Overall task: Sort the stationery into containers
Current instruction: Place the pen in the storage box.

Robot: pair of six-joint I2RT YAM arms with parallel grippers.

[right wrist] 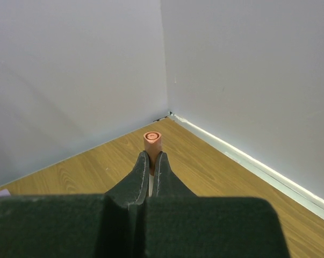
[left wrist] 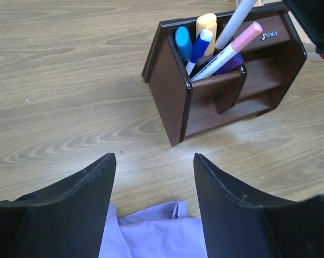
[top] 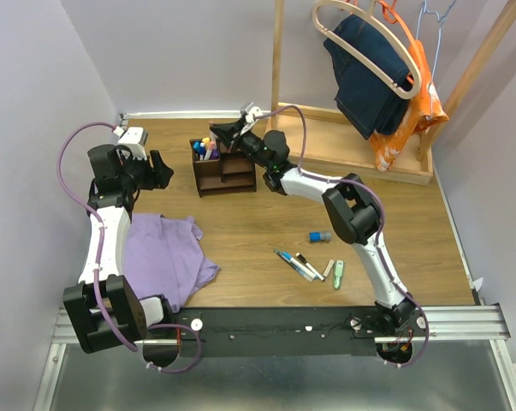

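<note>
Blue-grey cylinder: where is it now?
Top view, right of centre: the cylinder lies on the table, just beyond the loose pens, left of the right arm.

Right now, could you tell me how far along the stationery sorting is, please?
Done: several markers stand in the organiser. In hand: the right gripper holds a white pen over it; the left gripper is open, empty. Left: loose pens, a blue cylinder and a green piece.

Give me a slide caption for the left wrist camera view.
Open left pincer faces a brown desk organiser stuffed with pens, purple cloth below.
</note>
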